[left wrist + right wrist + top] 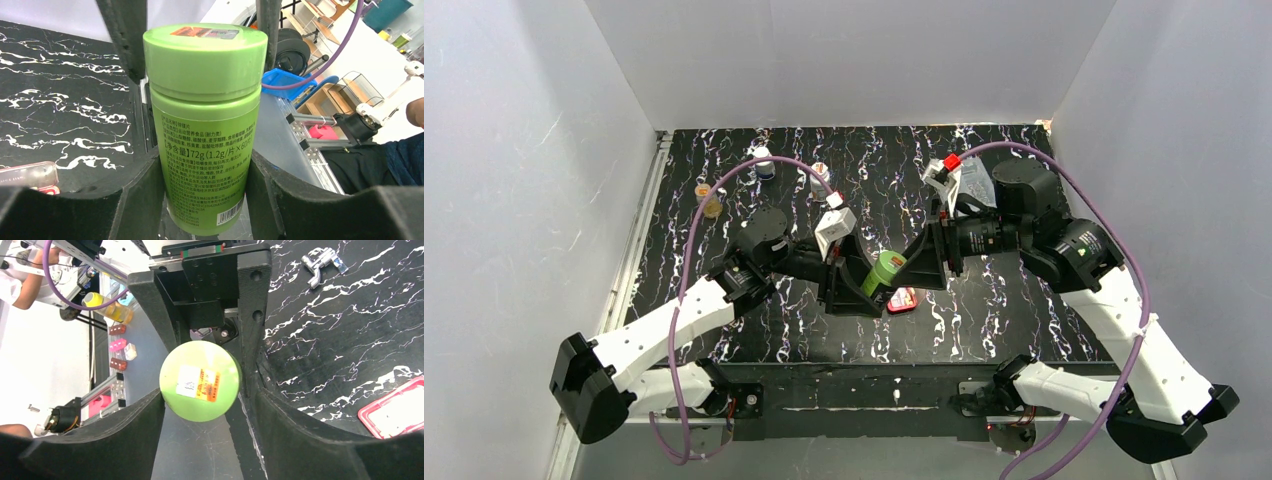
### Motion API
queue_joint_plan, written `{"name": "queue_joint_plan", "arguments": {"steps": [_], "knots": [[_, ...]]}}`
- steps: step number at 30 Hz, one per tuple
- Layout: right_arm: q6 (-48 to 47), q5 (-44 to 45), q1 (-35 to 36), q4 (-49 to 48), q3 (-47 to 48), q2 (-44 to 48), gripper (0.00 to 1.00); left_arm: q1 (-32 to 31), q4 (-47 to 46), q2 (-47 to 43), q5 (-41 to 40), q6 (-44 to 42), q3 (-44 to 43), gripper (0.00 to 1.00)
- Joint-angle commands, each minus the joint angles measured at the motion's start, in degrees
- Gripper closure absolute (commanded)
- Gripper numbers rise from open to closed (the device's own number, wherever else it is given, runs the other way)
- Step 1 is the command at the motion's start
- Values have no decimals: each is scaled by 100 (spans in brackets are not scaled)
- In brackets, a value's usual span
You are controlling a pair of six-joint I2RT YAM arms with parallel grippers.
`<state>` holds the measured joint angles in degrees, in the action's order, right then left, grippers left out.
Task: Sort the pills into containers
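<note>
Our left fingers (pixel 135 200) are squeezed tight on the body of the green bottle (pixel 205 125), holding it up off the bench (pixel 994 320), tipped so its long way and its cap (pixel 200 381) point at our right arm. Our right fingers (pixel 295 435) sit on both sides of the cap, but they do not squeeze it yet. The red pill case (pixel 902 300) lies flat on the bench far below the bottle.
</note>
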<state>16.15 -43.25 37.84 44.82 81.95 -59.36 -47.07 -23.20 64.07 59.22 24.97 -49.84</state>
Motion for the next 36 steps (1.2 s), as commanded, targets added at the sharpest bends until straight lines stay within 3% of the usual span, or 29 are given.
{"name": "queue_joint_plan", "arguments": {"steps": [1, 6, 12, 18, 27, 30, 34, 35, 36], "knots": [[-67, 116, 85, -107, 199, -4, 32, 29, -194, -2, 122, 78, -44, 100], [-27, 265, 129, -43, 183, -32, 44, 25, 318, 0, -264, -251, -148, 100], [195, 746, 211, 152, 228, -206, 50, 19, 1424, -112, -2190, -1255, -394, 100], [665, 1596, 321, 381, 449, -530, 52, -57, 1489, -220, -3521, -1693, -475, 100], [1982, 2874, 622, 330, 579, -1033, 56, -722, 1547, -228, -5492, -2726, -582, 100], [2131, 3069, 695, 252, 599, -1094, 49, -892, 1615, -155, -5804, -2910, -657, 100], [1907, 3353, 710, 258, 625, -1030, 10, -943, 1669, -201, -5495, -2824, -651, 100], [1759, 3440, 701, 260, 635, -983, 3, -936, 1662, -257, -5344, -2778, -597, 100], [1628, 3539, 702, 271, 638, -909, 2, -931, 1665, -318, -5173, -2748, -564, 100]]}}
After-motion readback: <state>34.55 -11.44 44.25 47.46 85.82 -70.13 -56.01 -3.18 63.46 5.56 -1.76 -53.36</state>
